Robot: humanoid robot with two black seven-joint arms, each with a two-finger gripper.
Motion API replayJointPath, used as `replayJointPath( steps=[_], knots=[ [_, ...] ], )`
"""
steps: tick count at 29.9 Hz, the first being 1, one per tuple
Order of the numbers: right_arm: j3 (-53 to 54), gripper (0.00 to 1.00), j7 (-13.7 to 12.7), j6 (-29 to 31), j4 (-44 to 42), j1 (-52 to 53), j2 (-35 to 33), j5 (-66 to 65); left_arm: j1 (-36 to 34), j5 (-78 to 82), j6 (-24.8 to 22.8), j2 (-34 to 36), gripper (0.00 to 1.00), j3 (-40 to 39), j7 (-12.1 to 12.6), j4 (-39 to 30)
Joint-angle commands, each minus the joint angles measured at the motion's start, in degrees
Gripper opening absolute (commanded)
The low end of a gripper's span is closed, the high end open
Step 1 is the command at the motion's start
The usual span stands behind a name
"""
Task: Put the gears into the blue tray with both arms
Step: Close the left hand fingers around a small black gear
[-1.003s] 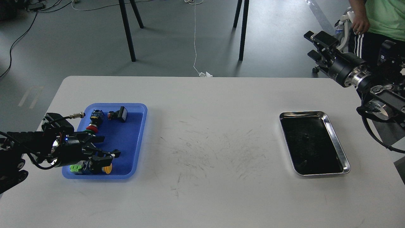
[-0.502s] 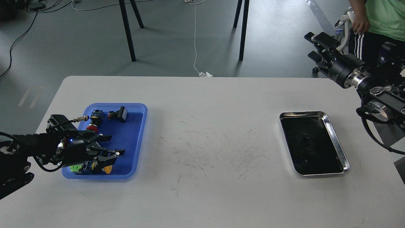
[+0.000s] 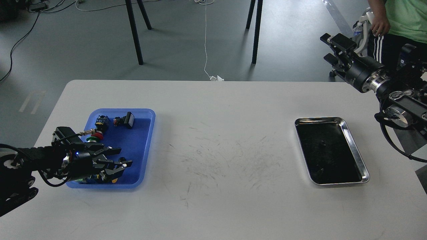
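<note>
The blue tray (image 3: 135,146) lies at the table's left and holds several colourful switches. My left gripper (image 3: 120,157) hovers open over the tray's near end, with a small round black part visible between its fingers. It partly hides the green and yellow-capped switches (image 3: 112,180) beneath it. The steel tray (image 3: 354,150) at the right shows only faint marks on its dark inside, and it's hard to tell whether anything lies in it. My right gripper (image 3: 335,50) is open and empty, raised beyond the table's far right corner.
A red-capped switch (image 3: 97,135) and a black switch (image 3: 126,120) sit at the blue tray's far end. A person in a green shirt (image 3: 405,18) stands behind my right arm. Chair legs (image 3: 135,33) stand on the floor past the table.
My left gripper moved slightly right and lower over the blue tray's near end, covering more of the green and yellow switches. The right arm barely moved.
</note>
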Motion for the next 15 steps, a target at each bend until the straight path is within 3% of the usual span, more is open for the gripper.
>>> replayJointPath(
  steps=[1, 4, 15],
  knots=[
    [-0.01, 0.84, 0.00, 0.09, 0.00, -0.02, -0.02, 0.00, 0.09, 0.09, 0.03, 0.02, 0.54, 0.08, 0.00, -0.01],
    [-0.01, 0.84, 0.00, 0.09, 0.00, -0.02, -0.02, 0.00, 0.09, 0.18, 0.03, 0.19, 0.46, 0.09, 0.00, -0.01],
    [-0.01, 0.84, 0.00, 0.09, 0.00, 0.07, 0.07, -0.09, 0.97, 1.59, 0.03, 0.19, 0.39, 0.09, 0.00, 0.08]
  ],
)
